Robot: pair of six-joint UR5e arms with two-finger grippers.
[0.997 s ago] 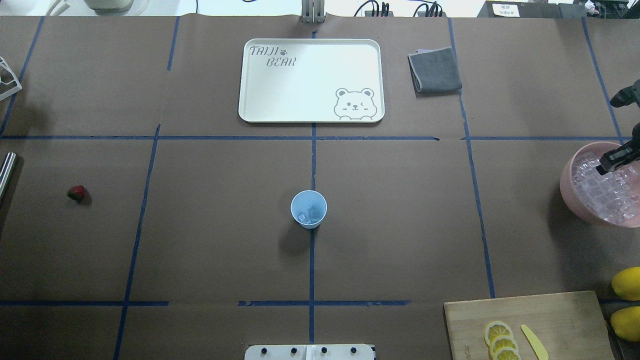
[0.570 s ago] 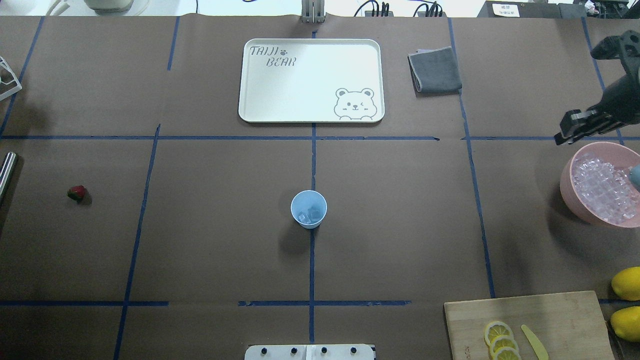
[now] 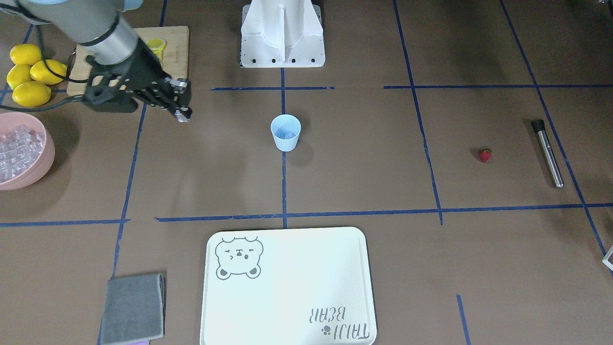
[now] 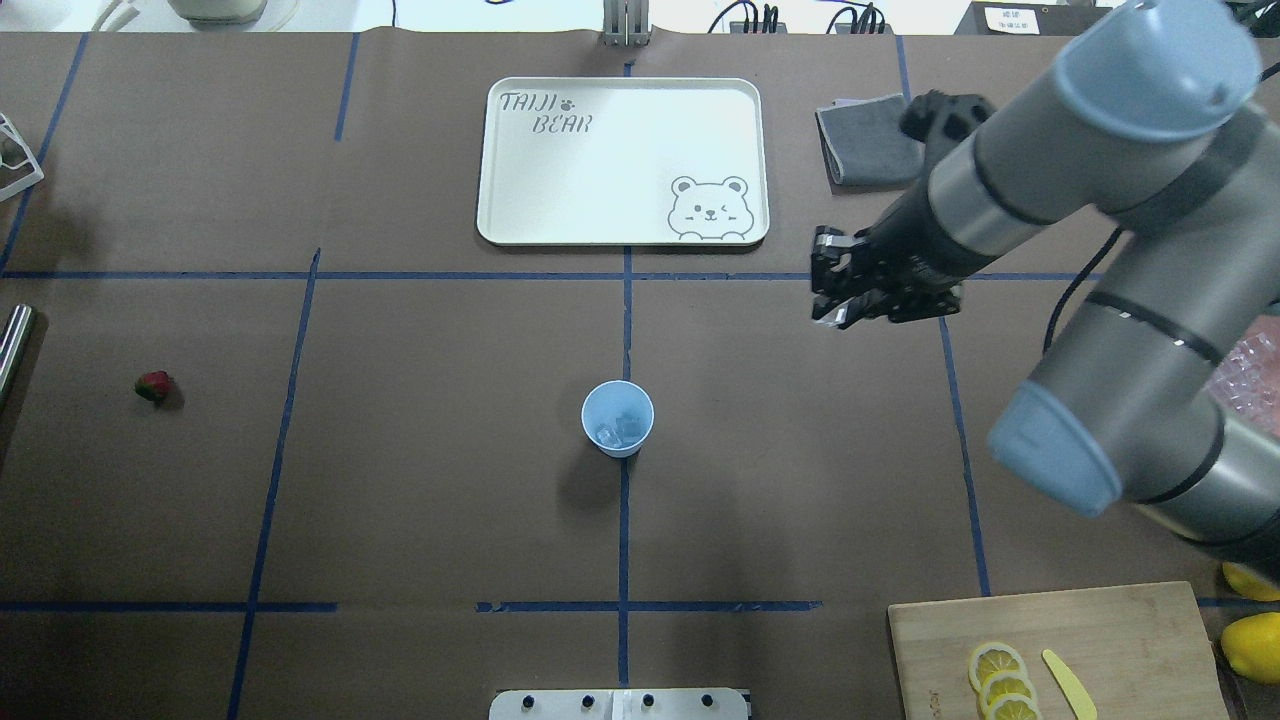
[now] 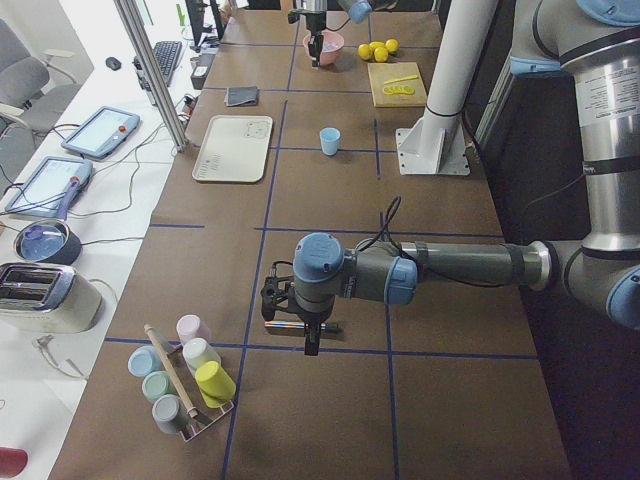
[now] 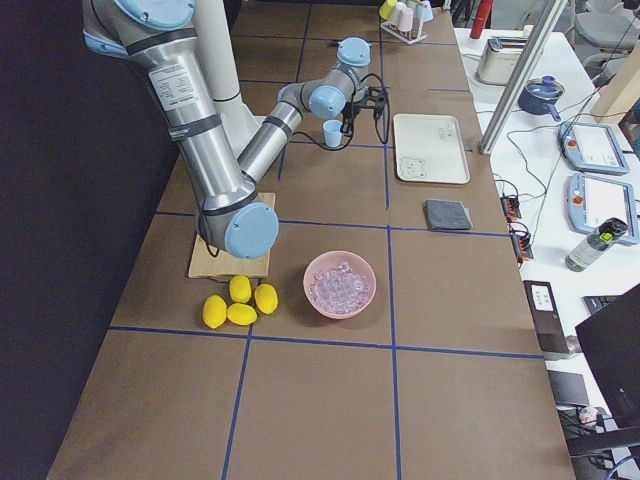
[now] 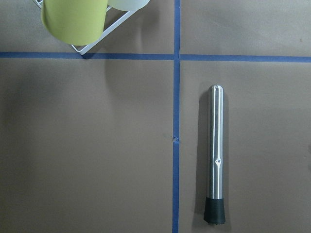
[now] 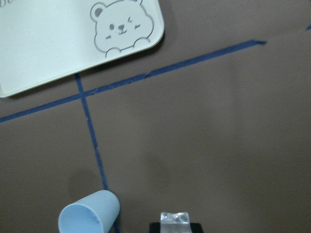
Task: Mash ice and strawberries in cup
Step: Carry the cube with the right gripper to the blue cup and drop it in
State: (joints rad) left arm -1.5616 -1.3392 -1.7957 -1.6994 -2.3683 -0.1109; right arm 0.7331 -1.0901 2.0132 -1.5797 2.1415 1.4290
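Observation:
The light-blue cup stands upright at the table's centre with a few ice cubes in it. It also shows in the front view and the right wrist view. My right gripper hangs above the table to the right of and beyond the cup, shut on one clear ice cube. The small red strawberry lies alone at the far left. My left gripper shows only in the left side view, above a steel muddler. I cannot tell whether it is open or shut.
A pink bowl heaped with ice stands at the right end, with lemons and a cutting board with lemon slices nearby. A white bear tray and a grey cloth lie at the back. A cup rack stands near the left gripper.
My right arm has swung from over the pink bowl toward the table's centre, carrying an ice cube. The cup and strawberry have not moved.

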